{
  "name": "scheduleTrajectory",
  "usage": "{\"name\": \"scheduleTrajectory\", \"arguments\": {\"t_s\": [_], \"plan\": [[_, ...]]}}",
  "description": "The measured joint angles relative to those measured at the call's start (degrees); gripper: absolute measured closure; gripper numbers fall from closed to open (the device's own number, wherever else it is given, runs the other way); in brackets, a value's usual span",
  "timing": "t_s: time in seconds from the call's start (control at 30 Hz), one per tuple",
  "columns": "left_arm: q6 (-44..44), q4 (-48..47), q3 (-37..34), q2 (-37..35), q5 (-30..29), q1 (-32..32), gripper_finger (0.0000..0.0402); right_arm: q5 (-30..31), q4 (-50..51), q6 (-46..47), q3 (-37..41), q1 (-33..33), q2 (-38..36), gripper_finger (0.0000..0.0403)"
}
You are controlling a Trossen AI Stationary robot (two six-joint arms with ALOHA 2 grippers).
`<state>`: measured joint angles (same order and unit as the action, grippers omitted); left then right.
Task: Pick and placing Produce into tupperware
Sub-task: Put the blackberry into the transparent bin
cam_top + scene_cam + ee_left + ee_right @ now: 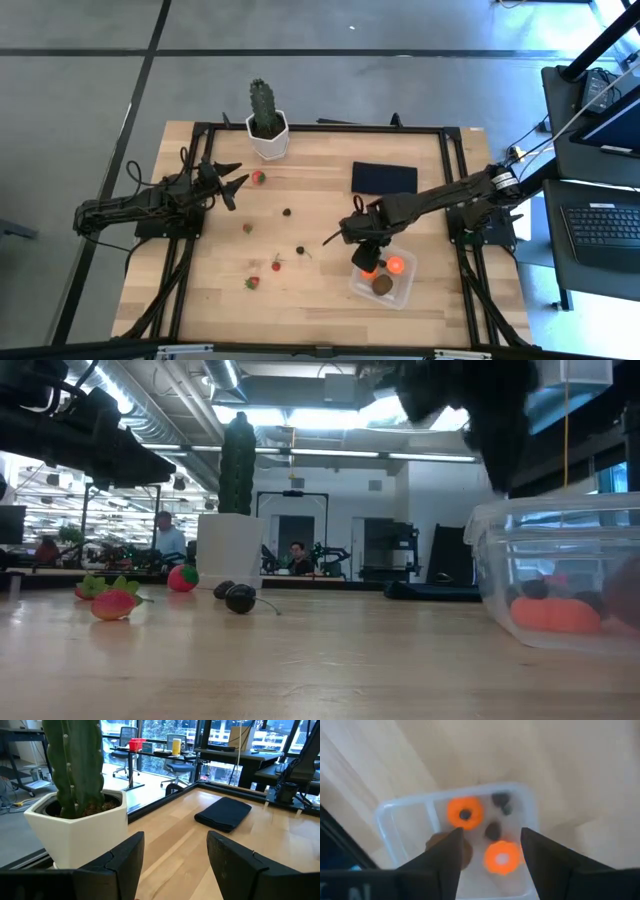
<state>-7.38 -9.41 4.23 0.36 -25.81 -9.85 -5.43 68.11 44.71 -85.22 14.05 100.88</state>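
Note:
The clear tupperware (pixel 406 296) stands near the table's front right. It holds two orange balls (pixel 464 812) (pixel 502 858), a brown kiwi-like oval (pixel 382 285) and small dark berries (pixel 500 800). My right gripper (pixel 364 256) (pixel 490 855) hangs open over the tupperware, pointing down, with nothing between its fingers. Red strawberries (pixel 258 178) (pixel 247 228) (pixel 252 283) and dark berries (pixel 287 212) (pixel 300 250) lie loose on the wood in the middle. My left gripper (pixel 232 185) (pixel 175 865) waits open and level at the left, close to one strawberry.
A green cactus in a white pot (pixel 267 125) stands at the far edge. A flat black rectangle (pixel 384 178) lies far right of centre. Black frame rails (pixel 320 129) run along the table's sides. People sit in the room beyond, in the low view.

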Motion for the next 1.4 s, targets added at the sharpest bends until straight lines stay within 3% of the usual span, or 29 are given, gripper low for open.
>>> {"name": "scheduleTrajectory", "arguments": {"t_s": [0.27, 0.4, 0.5, 0.73, 1.1, 1.2, 1.4], "plan": [[0.0, 0.0, 0.0, 0.0, 0.0, 0.0, 0.0193, 25.1, 3.2, -20.9, -13.1, 0.9, -3.1, 0.0204], [0.0, 0.0, 0.0, 0.0, 0.0, 0.0, 0.0193, 31.5, -2.8, -32.5, -12.1, 1.1, -6.5, 0.0205], [0.0, 0.0, 0.0, 0.0, 0.0, 0.0, 0.0193, 32.3, -8.8, -35.9, -8.4, -0.1, -9.5, 0.0205], [0.0, 0.0, 0.0, 0.0, 0.0, 0.0, 0.0193, 30.3, -28.2, -39.3, 11.0, -3.1, -23.5, 0.0205], [-0.1, 0.0, 0.0, 0.0, 0.0, 0.0, 0.0193, 28.1, -78.0, -52.8, 53.0, -4.9, -46.2, 0.0205], [-0.2, 0.0, 0.0, 0.0, 0.0, 0.0, 0.0193, 28.0, -84.0, -52.8, 60.6, -5.5, -50.0, 0.0205], [-1.5, 0.0, 0.0, 0.0, 0.0, 0.0, 0.0193, 28.0, -86.1, -52.7, 69.8, -8.7, -58.5, 0.0205]]}}
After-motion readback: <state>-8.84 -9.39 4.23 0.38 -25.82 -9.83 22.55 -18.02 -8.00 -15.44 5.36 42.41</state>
